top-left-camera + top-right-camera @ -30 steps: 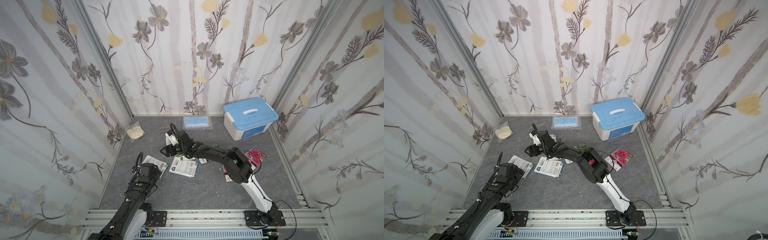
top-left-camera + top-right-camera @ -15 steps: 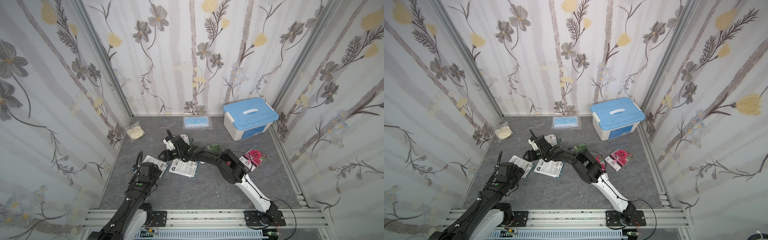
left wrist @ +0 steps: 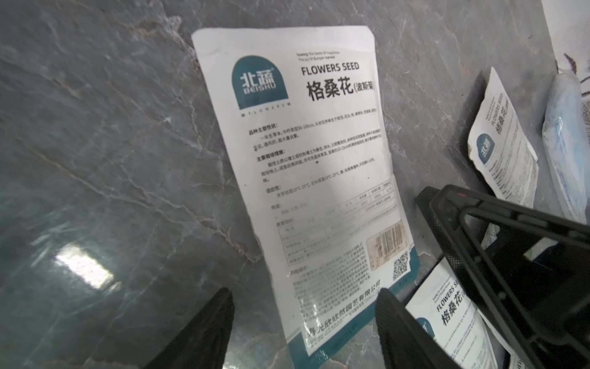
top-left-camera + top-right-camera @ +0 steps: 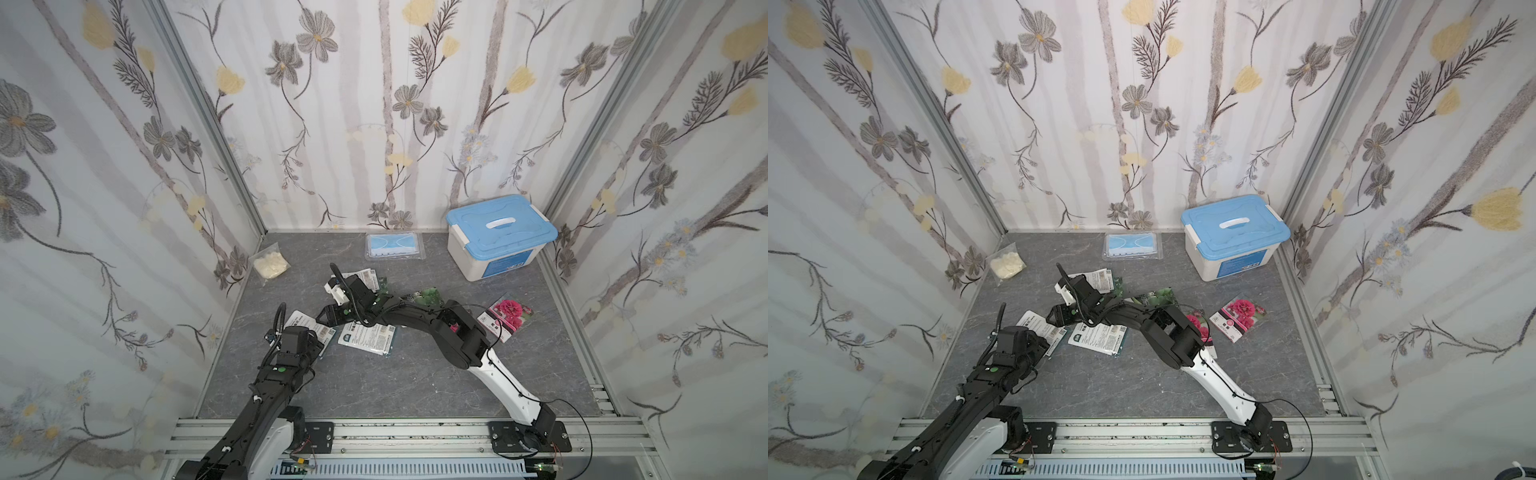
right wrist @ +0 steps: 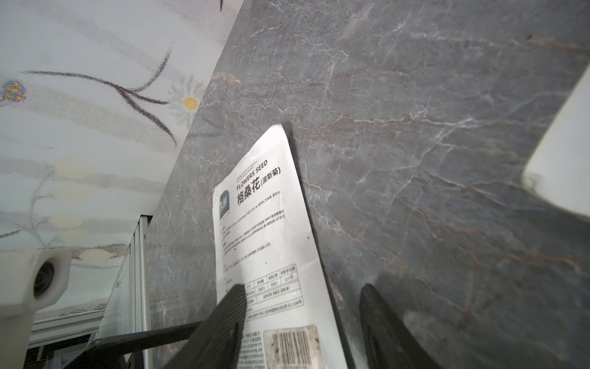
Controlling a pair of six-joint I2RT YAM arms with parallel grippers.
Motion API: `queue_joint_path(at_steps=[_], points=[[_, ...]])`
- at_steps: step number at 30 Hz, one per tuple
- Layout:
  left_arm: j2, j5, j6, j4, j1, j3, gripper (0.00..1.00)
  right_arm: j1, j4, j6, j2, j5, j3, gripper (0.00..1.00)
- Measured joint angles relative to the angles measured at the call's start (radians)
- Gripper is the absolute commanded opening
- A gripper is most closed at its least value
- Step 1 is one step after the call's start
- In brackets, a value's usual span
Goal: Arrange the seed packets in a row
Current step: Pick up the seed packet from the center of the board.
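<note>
White-backed glossy seed packet (image 3: pixel 319 179) lies flat on the grey marbled worktop (image 3: pixel 111 143), leftmost of the scatter. The left end effector (image 3: pixel 303 297) and right end effector (image 5: pixel 303 289) both straddle it open; closing together could collide or crumple it.

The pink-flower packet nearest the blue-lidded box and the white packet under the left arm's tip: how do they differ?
The pink-flower packet lies picture side up; the white packet shows its printed back with a barcode. The pink-flower packet has no gripper over it; the white packet has the left gripper open over one end. Both lie flat on the table.
</note>
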Motion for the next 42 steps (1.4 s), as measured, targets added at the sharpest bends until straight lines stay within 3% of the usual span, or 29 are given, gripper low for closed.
queue_joint_path(at_steps=[8,22,24,28,30,37,42], points=[[0.051,-0.021,-0.003,0.072,0.0,-0.01,0.74,0.0,-0.004,-0.004,0.003,-0.026,0.002,0.59],[0.062,-0.019,0.024,0.27,0.001,-0.083,0.64,-0.01,-0.008,0.0,0.013,-0.095,0.003,0.53],[0.06,-0.015,0.027,0.296,0.001,-0.097,0.56,-0.01,-0.008,0.0,0.013,-0.1,0.004,0.53],[0.055,-0.012,0.03,0.323,0.001,-0.116,0.52,-0.01,-0.008,0.002,0.015,-0.103,0.005,0.52],[0.048,0.0,0.03,0.338,0.001,-0.124,0.45,-0.011,-0.006,0.005,0.017,-0.109,0.005,0.52],[-0.001,0.02,0.039,0.391,0.001,-0.15,0.39,-0.014,0.001,0.008,0.021,-0.12,0.007,0.51],[-0.033,0.028,0.053,0.402,0.001,-0.151,0.22,-0.014,0.004,0.012,0.024,-0.123,0.008,0.51]])
